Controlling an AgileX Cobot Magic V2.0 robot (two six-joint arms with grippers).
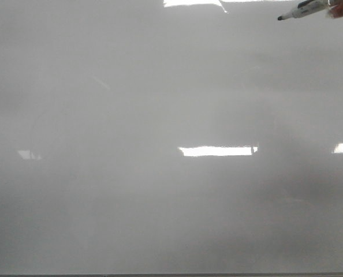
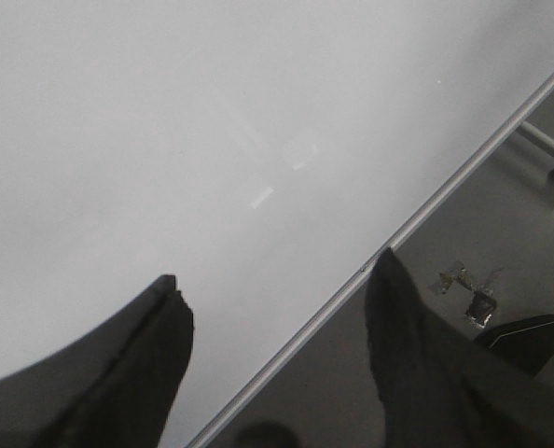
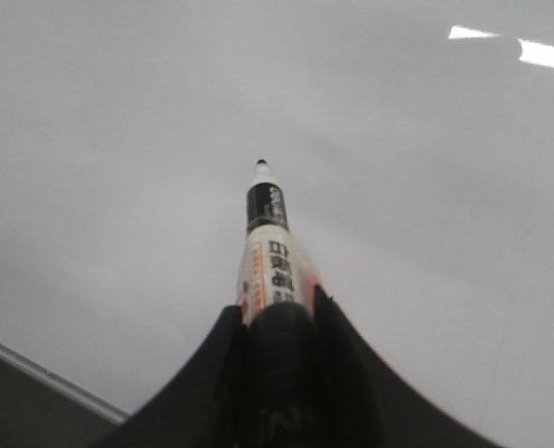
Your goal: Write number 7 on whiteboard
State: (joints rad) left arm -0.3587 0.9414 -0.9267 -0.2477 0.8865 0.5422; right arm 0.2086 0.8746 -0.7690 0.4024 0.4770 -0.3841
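The whiteboard (image 1: 131, 115) is glossy grey-white and fills the front view; it also shows in the left wrist view (image 2: 165, 121) and the right wrist view (image 3: 118, 140). No number 7 shows on it. A marker (image 1: 301, 9) with a white and orange barrel and a black tip pokes in at the top right of the front view, tip above the board. My right gripper (image 3: 279, 308) is shut on the marker (image 3: 268, 243). My left gripper (image 2: 277, 280) is open and empty over the board's edge. Neither gripper's fingers show in the front view.
The board's thin metal edge (image 2: 426, 210) runs slantwise in the left wrist view, with dark floor (image 2: 501, 243) beyond it. The edge also shows in the right wrist view (image 3: 44, 378). Bright glare patches (image 1: 217, 150) lie on the board.
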